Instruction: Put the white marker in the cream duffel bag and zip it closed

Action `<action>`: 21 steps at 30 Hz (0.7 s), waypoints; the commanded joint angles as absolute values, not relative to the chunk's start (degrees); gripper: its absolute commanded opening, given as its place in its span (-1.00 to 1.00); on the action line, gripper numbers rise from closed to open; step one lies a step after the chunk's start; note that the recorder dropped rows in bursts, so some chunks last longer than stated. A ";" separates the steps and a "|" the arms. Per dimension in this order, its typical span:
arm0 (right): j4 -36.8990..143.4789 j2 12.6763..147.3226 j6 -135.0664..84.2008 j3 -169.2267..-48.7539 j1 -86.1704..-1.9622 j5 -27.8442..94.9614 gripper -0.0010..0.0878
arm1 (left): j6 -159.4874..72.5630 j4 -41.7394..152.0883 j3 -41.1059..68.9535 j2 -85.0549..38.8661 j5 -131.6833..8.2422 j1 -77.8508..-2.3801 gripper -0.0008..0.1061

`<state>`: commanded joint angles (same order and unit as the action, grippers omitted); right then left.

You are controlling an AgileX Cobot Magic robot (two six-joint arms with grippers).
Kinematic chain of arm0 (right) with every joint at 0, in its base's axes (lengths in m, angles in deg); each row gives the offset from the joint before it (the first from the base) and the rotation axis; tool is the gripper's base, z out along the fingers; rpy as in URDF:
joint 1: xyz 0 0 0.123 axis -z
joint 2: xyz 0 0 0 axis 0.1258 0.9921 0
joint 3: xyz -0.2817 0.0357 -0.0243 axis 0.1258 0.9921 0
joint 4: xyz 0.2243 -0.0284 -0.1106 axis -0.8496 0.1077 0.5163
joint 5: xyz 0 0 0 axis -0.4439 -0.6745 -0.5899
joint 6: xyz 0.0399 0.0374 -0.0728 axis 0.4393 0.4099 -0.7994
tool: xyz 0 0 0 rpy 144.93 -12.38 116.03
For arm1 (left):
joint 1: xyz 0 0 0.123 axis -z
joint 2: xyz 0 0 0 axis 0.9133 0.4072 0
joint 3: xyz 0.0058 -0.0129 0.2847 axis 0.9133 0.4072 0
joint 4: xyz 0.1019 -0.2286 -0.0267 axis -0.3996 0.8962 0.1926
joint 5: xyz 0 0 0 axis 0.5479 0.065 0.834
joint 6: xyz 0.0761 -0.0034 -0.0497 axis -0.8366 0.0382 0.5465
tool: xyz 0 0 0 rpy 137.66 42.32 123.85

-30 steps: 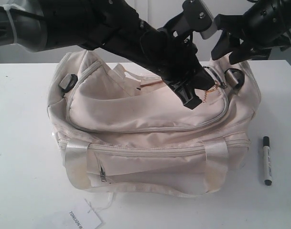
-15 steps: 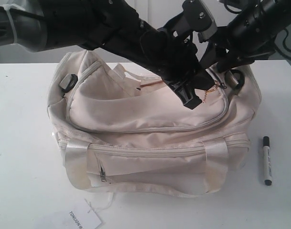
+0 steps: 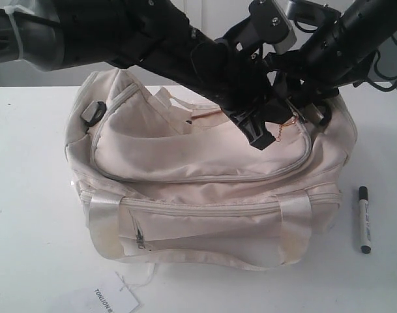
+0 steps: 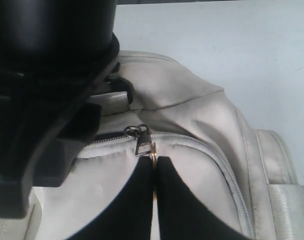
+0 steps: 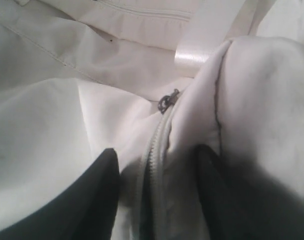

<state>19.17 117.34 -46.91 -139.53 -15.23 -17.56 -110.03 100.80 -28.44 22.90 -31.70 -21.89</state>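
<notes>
The cream duffel bag [image 3: 198, 150] lies across the middle of the white table, its curved top zipper run shut up to the right end. My left gripper [image 3: 266, 134] reaches across to that end and is shut on the gold chain pull [image 4: 153, 157], just below the zipper slider [image 4: 143, 141]. My right gripper [image 3: 302, 107] is down on the bag's right end, open, its fingers [image 5: 99, 192] either side of the zipper [image 5: 156, 150] and a fold of fabric. The white marker [image 3: 364, 220] lies on the table right of the bag, black cap pointing away.
A paper tag [image 3: 113, 300] on a string lies by the table's front edge, below the bag. A black buckle [image 3: 94, 112] sits at the bag's left end. A shiny cream strap [image 5: 206, 35] shows beyond the right gripper. Bare table [image 3: 29, 248] surrounds the bag.
My right gripper has come down and to the left onto the bag's right end beside the zipper slider. The left gripper, bag and marker have stayed put.
</notes>
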 joint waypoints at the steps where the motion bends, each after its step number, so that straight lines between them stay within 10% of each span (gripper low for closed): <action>1: 19.17 117.34 -46.91 -139.53 -15.23 -17.56 -0.03 | -110.03 100.80 -28.44 22.90 -31.70 -21.89 -0.99; 9: 19.17 117.34 -46.91 -139.53 -15.23 -17.81 -0.98 | -110.03 100.80 -28.44 22.90 -31.32 -21.89 -0.99; 21: 19.17 117.34 -45.23 -139.53 -15.23 -15.59 -0.98 | -109.77 101.41 -28.44 22.90 -27.00 -21.89 -0.99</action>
